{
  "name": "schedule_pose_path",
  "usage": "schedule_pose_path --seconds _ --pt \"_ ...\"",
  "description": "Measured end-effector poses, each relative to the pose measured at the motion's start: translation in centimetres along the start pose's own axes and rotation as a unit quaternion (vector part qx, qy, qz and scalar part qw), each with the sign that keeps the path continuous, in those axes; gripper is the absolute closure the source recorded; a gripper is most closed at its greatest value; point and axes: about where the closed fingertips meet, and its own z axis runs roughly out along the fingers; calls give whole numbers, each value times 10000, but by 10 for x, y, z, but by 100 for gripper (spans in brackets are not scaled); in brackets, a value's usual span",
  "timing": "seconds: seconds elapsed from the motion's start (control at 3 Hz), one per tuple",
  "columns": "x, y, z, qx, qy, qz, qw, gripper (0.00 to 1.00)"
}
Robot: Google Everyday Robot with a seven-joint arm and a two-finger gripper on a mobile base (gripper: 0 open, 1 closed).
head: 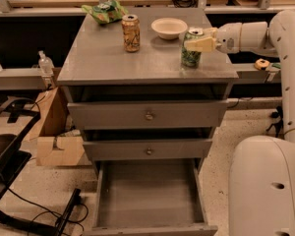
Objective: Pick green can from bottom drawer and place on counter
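The green can (pixel 189 53) stands upright at the right side of the counter (pixel 103 58), its silver top showing and its base at or just above the surface. My gripper (pixel 198 43) reaches in from the right and is opening around the can's upper part, one cream finger (pixel 202 44) lying across its front. The bottom drawer (pixel 147 195) is pulled open below and holds nothing that I can see.
A tan-orange can (pixel 131 32) and a white bowl (pixel 168 27) stand on the counter left of the green can, with a green bag (pixel 105 11) at the back. The two upper drawers are partly open. My white base (pixel 265 186) is at the right, a cardboard box (pixel 54 132) at the left.
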Motion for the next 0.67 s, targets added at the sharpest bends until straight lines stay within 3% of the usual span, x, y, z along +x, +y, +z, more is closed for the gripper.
schedule_pose_path --seconds 0.33,0.67 --pt "1 1 6 -37 3 10 10000 20" --pt "2 2 9 -59 5 16 10000 0"
